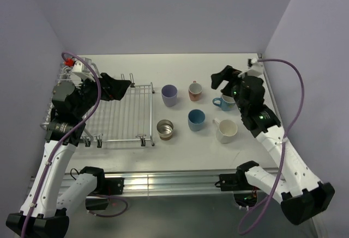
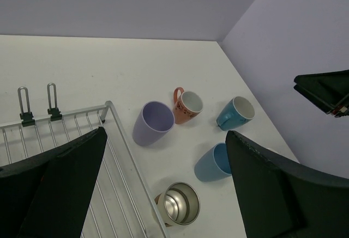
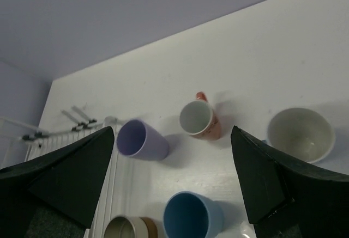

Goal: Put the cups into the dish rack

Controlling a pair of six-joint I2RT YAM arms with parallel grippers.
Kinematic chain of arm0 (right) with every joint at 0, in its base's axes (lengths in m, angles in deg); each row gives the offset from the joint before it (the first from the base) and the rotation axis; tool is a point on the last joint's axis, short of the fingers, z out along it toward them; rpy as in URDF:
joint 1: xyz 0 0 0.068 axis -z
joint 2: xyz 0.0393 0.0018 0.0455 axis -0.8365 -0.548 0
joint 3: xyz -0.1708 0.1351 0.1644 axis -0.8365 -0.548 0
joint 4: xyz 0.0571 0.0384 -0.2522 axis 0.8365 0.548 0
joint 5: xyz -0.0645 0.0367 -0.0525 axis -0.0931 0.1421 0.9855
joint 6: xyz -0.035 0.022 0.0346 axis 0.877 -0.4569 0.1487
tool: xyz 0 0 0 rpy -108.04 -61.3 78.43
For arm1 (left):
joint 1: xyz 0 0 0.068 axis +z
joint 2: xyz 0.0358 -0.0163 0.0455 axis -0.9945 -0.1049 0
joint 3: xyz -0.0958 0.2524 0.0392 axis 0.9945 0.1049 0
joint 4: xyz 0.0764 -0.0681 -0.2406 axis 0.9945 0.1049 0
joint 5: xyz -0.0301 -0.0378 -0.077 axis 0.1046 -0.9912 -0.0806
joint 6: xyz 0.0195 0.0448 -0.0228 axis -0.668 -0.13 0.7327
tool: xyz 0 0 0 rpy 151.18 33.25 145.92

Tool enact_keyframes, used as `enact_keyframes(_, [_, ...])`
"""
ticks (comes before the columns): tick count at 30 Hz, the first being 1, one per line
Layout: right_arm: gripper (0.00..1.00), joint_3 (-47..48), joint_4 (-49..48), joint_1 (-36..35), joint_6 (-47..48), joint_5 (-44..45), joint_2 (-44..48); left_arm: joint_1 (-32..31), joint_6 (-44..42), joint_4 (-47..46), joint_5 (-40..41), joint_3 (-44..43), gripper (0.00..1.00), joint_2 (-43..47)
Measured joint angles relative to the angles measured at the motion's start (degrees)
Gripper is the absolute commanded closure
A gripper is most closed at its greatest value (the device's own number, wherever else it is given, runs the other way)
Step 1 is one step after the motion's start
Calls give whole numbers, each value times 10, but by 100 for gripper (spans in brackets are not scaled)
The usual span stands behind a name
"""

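Nothing loaded yet: six cups [image 1: 196, 119] stand on the counter [image 1: 131, 66] at 3 o'clock of the dish rack [image 1: 122, 113]. The left hand [image 1: 121, 86] and right hand [image 1: 222, 80] are spread, empty; the right, above the light blue mug [image 1: 224, 102], likely must lower and pinch a cup's rim

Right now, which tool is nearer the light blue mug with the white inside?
Right. The right tool moves open, high above the light blue mug; the left tool is far off, over the dish rack.
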Motion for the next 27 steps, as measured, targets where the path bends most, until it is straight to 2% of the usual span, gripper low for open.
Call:
enact_keyframes(4, [15,51,15,-97,17,29,-73,0,0,0,0,0,2,-4])
enact_keyframes(5, [20,66,17,-120,20,34,-100,0,0,0,0,0,2,-5])
enact_keyframes(10, [30,127,28,-180,37,61,-210,0,0,0,0,0,3,-10])
enact_keyframes(16, [40,200,44,-234,58,85,-337,0,0,1,-2,0,3,-14])
enact_keyframes(27, [46,292,53,-267,82,89,-487,0,0,0,-5,0,3,-21])
